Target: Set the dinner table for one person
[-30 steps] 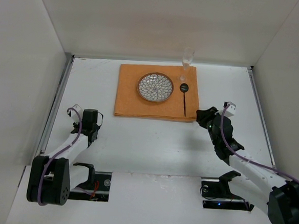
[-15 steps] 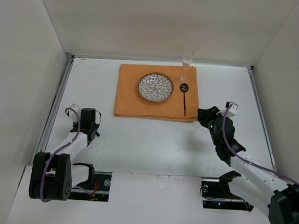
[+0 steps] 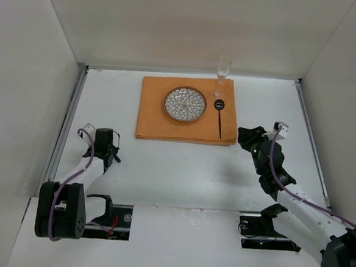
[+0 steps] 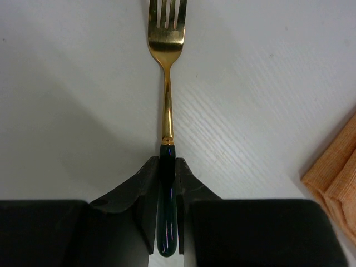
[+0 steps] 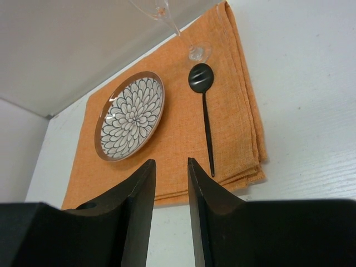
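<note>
My left gripper (image 4: 167, 167) is shut on the dark green handle of a gold fork (image 4: 166, 83), whose tines point away over the white dinner table (image 3: 181, 170). In the top view the left gripper (image 3: 106, 145) is at the near left, and I cannot make out the fork there. An orange cloth mat (image 3: 155, 116) lies at the back with a flower-pattern plate (image 3: 185, 104), a black spoon (image 3: 219, 119) and a clear stemmed glass (image 3: 223, 69) on it. My right gripper (image 3: 246, 137) is slightly open and empty, just off the mat's near right corner.
White walls close the table at the back and both sides, with metal rails (image 3: 67, 126) along the side edges. The right wrist view shows the plate (image 5: 132, 115), spoon (image 5: 203, 100), glass foot (image 5: 198, 53) and mat (image 5: 178, 144) ahead. The mat's corner (image 4: 334, 189) shows in the left wrist view.
My left gripper has closed on the fork. My right gripper has shifted a little to the right, away from the mat's corner.
</note>
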`<action>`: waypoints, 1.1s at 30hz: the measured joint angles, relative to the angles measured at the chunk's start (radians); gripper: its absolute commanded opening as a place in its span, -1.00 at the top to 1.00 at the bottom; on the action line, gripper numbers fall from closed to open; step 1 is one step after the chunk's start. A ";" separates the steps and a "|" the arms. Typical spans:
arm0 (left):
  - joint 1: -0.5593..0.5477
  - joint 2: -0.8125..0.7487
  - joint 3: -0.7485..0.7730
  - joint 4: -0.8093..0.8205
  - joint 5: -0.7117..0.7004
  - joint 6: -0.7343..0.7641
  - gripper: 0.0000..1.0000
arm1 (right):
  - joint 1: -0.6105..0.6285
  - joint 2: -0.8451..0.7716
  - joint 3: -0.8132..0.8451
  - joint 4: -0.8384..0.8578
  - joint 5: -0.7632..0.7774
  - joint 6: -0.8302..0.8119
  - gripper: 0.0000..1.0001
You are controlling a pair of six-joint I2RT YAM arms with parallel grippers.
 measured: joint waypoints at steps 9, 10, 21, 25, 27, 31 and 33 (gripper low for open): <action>-0.176 -0.129 0.050 -0.173 -0.094 0.045 1.00 | 0.000 0.041 0.000 0.002 0.001 0.001 0.29; -0.197 -0.129 0.065 -0.177 -0.104 0.051 1.00 | 0.000 0.050 0.000 0.002 0.001 0.001 0.29; -0.365 0.114 0.365 -0.085 -0.090 0.189 1.00 | 0.001 0.078 0.000 0.007 0.007 0.000 0.28; -0.375 0.312 0.549 -0.036 -0.007 0.251 1.00 | 0.005 0.091 0.000 0.006 0.011 -0.003 0.27; -0.374 0.387 0.630 -0.028 0.031 0.281 1.00 | 0.010 0.091 0.000 0.009 0.015 -0.006 0.27; -0.362 0.519 0.772 -0.024 0.087 0.328 1.00 | 0.019 0.092 0.000 0.014 0.017 -0.009 0.25; -0.348 0.585 0.828 -0.023 0.109 0.346 1.00 | 0.022 0.094 0.000 0.018 0.017 -0.012 0.25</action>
